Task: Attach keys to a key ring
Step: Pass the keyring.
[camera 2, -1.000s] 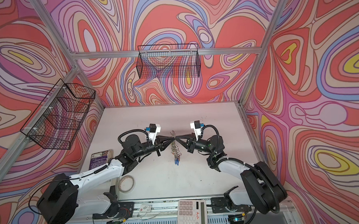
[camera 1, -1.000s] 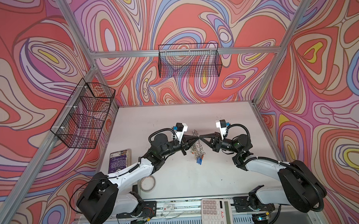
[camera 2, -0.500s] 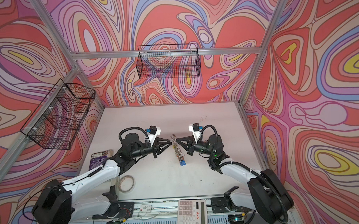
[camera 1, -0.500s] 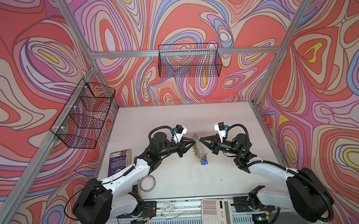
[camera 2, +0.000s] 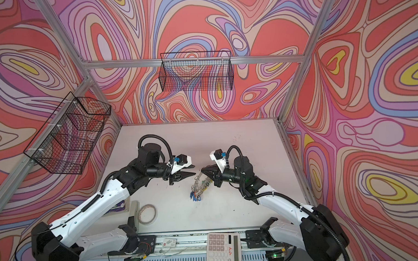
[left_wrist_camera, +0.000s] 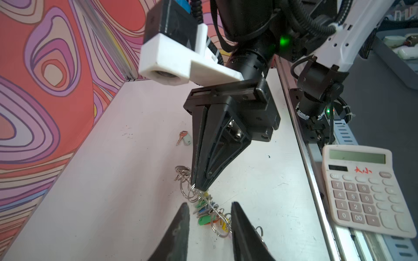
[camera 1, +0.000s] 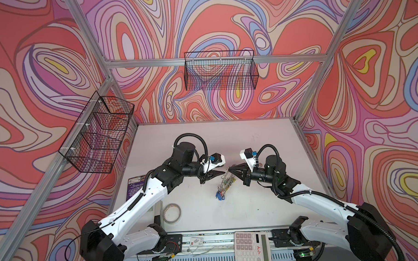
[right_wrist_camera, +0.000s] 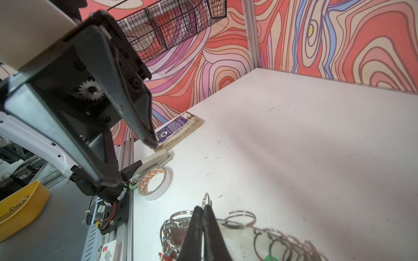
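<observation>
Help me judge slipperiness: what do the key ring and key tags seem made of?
The key ring: bare metal, probably steel; silvery, glinting wire loops. The key tags: likely plastic; opaque green, yellow, blue, smooth sheen.

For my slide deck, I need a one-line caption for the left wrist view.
Right pincer shut on the key ring, tagged keys hanging from it; left pincer open alongside.

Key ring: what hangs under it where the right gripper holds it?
Under the key ring, pinched by the right gripper, hang split rings and keys with green, yellow and blue tags. Overlap hides their number and whether the lowest touch the table.
</observation>
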Controlling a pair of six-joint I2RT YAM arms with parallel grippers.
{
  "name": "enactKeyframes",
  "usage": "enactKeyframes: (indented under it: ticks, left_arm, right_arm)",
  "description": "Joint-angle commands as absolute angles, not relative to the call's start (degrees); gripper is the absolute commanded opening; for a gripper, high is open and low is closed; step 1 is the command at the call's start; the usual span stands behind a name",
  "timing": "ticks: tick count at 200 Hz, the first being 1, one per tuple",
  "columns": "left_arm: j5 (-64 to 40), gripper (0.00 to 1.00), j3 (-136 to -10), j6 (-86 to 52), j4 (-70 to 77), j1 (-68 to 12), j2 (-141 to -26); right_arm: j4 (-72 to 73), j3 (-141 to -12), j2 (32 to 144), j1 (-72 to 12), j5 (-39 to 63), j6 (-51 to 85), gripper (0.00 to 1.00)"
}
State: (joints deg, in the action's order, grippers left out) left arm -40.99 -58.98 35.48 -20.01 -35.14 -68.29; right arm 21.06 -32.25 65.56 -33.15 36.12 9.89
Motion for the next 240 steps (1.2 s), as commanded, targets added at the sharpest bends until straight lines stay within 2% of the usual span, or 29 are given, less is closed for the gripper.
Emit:
enactKeyframes:
  ticks: [1, 60, 127, 165, 200, 240]
  left_arm:
    - [-41.6, 0.34, -62.3, 49.9, -33.5, -34.8, -71.2]
    - [-40.8, 0.33, -67.6, 55.1, -36.3, -34.8, -77.3]
    - [-42.0, 0.25, -70.2, 55.7, -37.5, -34.8, -81.6]
    - [-42.7, 0.26, -67.5, 52.6, -34.4, -33.6, -81.0]
    - [-52.3, 0.25, -61.0, 40.1, -21.6, -29.2, -78.2]
    - [-54.2, 0.27, -58.2, 37.0, -17.1, -29.2, -78.0]
  right_arm:
    - [16.6, -35.4, 64.4, -34.6, 33.3, 4.1, 0.00]
    - [14.7, -36.3, 64.2, -36.6, 32.7, 3.0, 0.00]
    - [15.6, -35.7, 63.9, -36.8, 32.2, 3.2, 0.00]
    - [19.8, -33.3, 63.2, -36.8, 32.1, 5.1, 0.00]
    - [24.0, -31.3, 62.8, -36.9, 32.2, 6.5, 0.00]
    - [25.4, -30.8, 62.5, -36.9, 33.1, 7.1, 0.00]
